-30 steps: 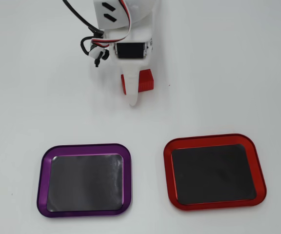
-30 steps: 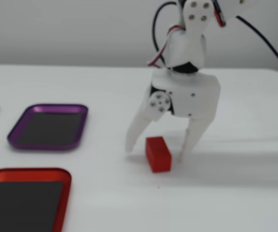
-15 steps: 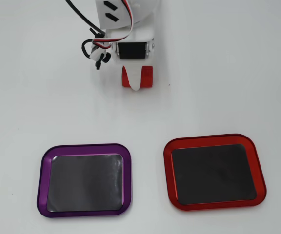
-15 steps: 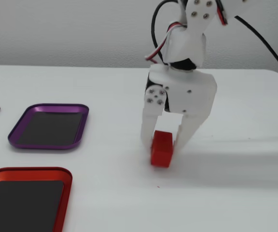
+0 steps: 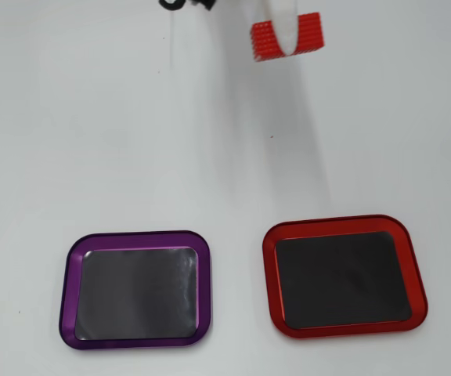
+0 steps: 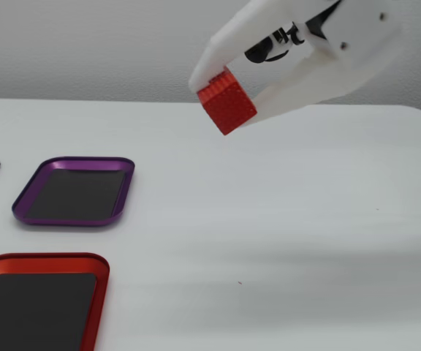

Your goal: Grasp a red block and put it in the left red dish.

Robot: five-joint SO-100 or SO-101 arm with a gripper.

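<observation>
Red block (image 6: 228, 107): finely ridged, rough, matt plastic look. Gripper (image 6: 224, 104): smooth matt white plastic. Red dish (image 5: 343, 222) and purple dish (image 5: 135, 236): shiny metallic rims, dull dark grey insides. Table (image 6: 283, 219): smooth matt white.

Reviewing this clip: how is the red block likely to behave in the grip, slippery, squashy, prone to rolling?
The red block has a finely ridged surface, so it probably resists slipping between the tool fingers. It keeps its square shape while clamped and lifted, suggesting it is fairly stiff. Its flat faces make rolling unlikely once dropped in the red dish.
</observation>
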